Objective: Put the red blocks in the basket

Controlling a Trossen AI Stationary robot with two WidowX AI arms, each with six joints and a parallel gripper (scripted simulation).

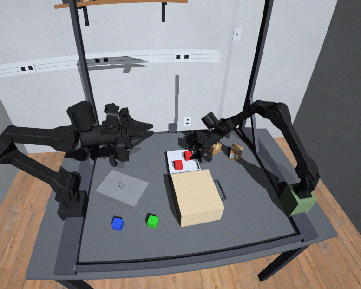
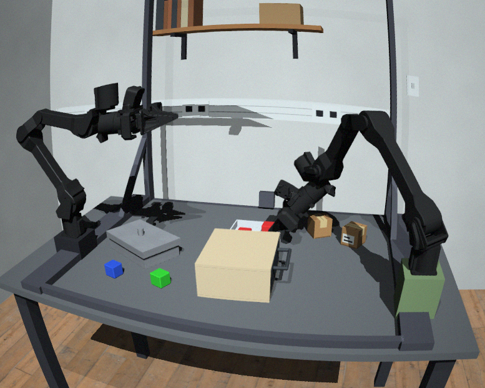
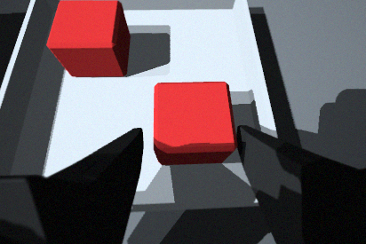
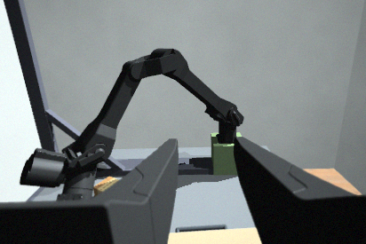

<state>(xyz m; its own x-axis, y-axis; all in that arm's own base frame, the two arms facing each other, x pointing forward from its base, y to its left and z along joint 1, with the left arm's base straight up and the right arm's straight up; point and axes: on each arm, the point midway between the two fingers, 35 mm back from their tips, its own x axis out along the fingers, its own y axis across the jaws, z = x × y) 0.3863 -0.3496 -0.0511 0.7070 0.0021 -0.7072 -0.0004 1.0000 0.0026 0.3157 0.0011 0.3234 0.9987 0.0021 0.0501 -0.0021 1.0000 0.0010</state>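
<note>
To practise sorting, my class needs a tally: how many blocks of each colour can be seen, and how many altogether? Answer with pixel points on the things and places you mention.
Red blocks [image 1: 178, 164] [image 1: 188, 155] [image 2: 244, 229] [image 2: 267, 226] [image 3: 86, 24] [image 3: 193, 113]: 2
Blue block [image 1: 117, 224] [image 2: 113, 269]: 1
Green block [image 1: 153, 221] [image 2: 160, 277]: 1
Total: 4

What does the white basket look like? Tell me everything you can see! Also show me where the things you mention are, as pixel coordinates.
The basket [image 1: 171, 157] [image 2: 244, 224] [image 3: 89, 124] is a white, shallow, four-sided tray with thin, low walls and an open top. It looks smooth, but I can't tell what it's made of. It sits flat on the table, beside the wooden cabinet [image 1: 196, 195] [image 2: 238, 250] [image 4: 215, 236]. Two red blocks are inside. The left gripper [image 1: 191, 154] [image 2: 278, 228] [image 3: 190, 135] is open around one; whether it touches the basket is unclear.
</note>
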